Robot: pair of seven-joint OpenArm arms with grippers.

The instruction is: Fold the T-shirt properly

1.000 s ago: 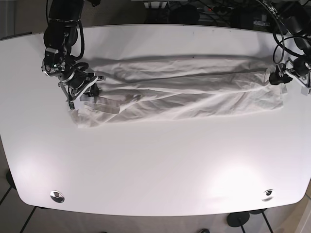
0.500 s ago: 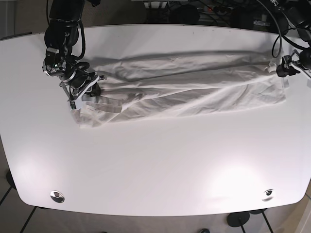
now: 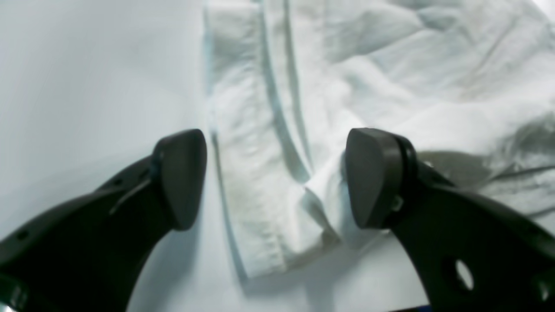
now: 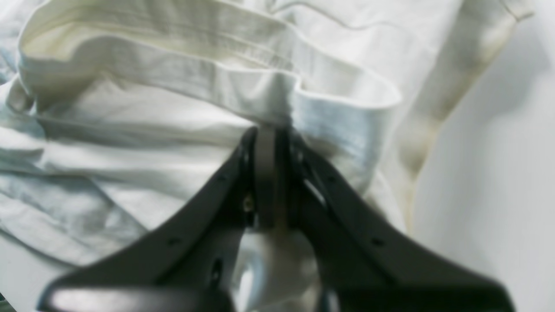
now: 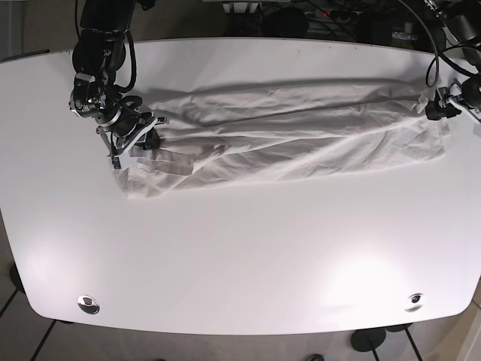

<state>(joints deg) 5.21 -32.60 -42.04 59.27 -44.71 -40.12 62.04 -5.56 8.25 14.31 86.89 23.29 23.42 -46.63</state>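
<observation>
The white T-shirt (image 5: 285,135) lies stretched out as a long folded band across the far half of the white table (image 5: 240,248). My right gripper (image 5: 137,141) is at the shirt's left end and, in the right wrist view, my right gripper (image 4: 269,143) is shut on a folded hem of the shirt (image 4: 217,95). My left gripper (image 5: 440,111) is at the shirt's right end. In the left wrist view my left gripper (image 3: 275,177) is open, its jaws straddling the shirt's hemmed edge (image 3: 260,208) that lies on the table.
Two round metal fittings sit near the table's front edge, one on the left (image 5: 88,304) and one on the right (image 5: 414,301). Dark cables and equipment (image 5: 301,15) stand behind the far edge. The floor shows below the front edge.
The shirt has been drawn a little to the right and lies straighter. My left gripper has moved slightly right at the shirt's right end. My right gripper has shifted slightly right.
</observation>
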